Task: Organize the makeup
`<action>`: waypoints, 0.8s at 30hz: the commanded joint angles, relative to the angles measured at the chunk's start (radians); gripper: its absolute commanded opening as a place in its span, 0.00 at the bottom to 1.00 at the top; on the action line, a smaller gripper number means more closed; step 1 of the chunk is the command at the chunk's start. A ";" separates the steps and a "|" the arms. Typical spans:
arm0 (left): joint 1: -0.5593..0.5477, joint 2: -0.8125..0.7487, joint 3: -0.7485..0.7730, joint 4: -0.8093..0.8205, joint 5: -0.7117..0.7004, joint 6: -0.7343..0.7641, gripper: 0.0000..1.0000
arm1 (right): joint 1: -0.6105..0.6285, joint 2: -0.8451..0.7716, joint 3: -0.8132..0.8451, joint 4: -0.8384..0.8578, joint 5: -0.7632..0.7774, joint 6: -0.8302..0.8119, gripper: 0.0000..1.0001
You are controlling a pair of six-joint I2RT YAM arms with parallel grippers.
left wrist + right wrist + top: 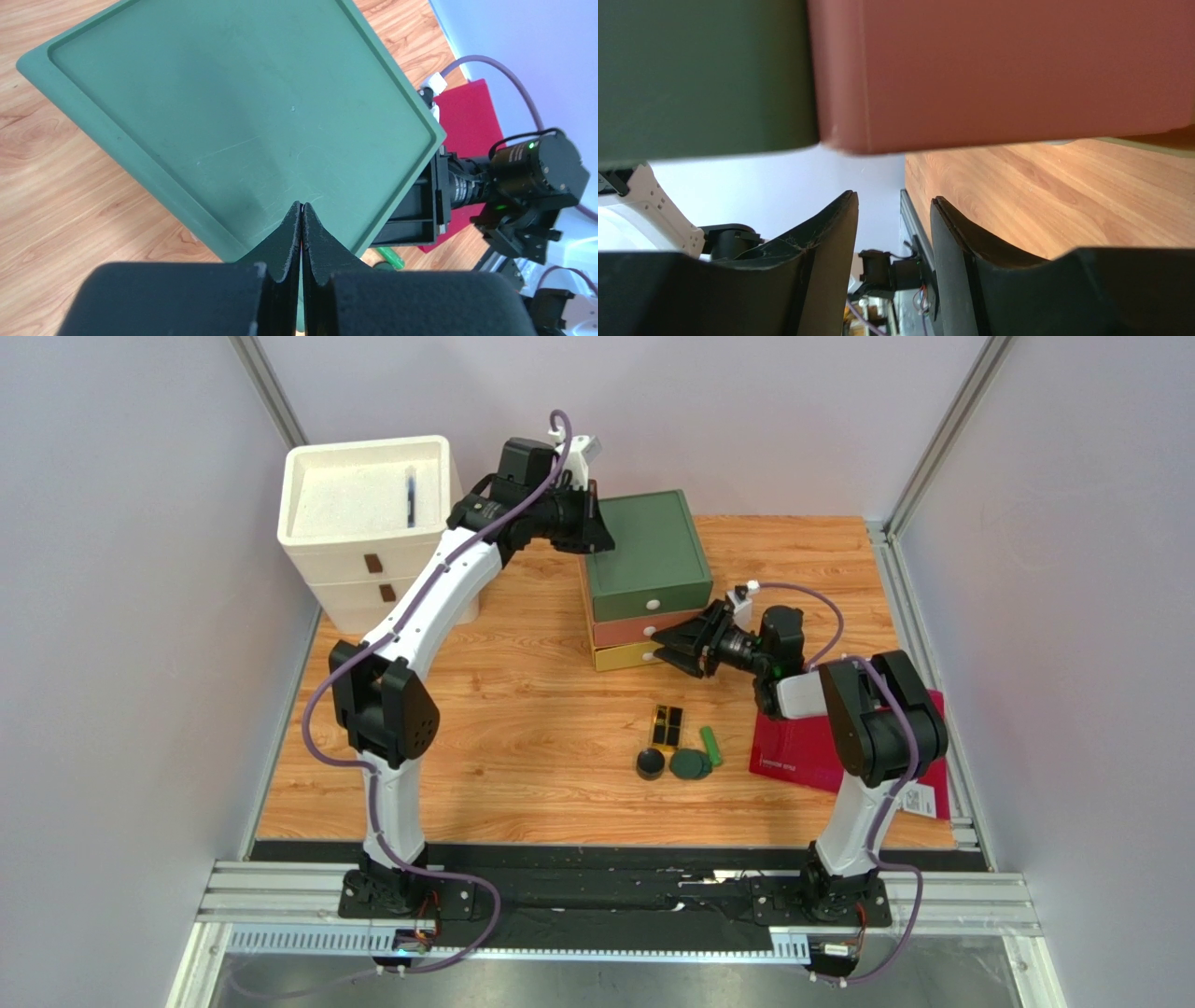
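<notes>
Over the green drawer top [231, 119], hovers with left jaws clenched on nothing; faces the red drawer [1018, 70] with right jaws parted, near small cosmetics [689, 765] on the tabletop [533, 728].

Left claw [302, 210], fingers pressed together, over near edge of green box top [231, 119]. Red folder [472, 115] lies beyond on table [70, 210].
</notes>
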 commanded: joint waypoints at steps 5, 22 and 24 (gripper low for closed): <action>0.015 -0.004 0.013 0.062 0.062 -0.044 0.00 | 0.054 -0.078 -0.086 0.121 0.187 -0.104 0.48; 0.017 -0.065 -0.085 0.117 0.109 -0.047 0.00 | 0.171 -0.322 -0.146 -0.098 0.587 -0.178 0.50; 0.017 -0.076 -0.109 0.121 0.125 -0.036 0.00 | 0.180 -0.354 -0.123 -0.191 0.623 -0.178 0.51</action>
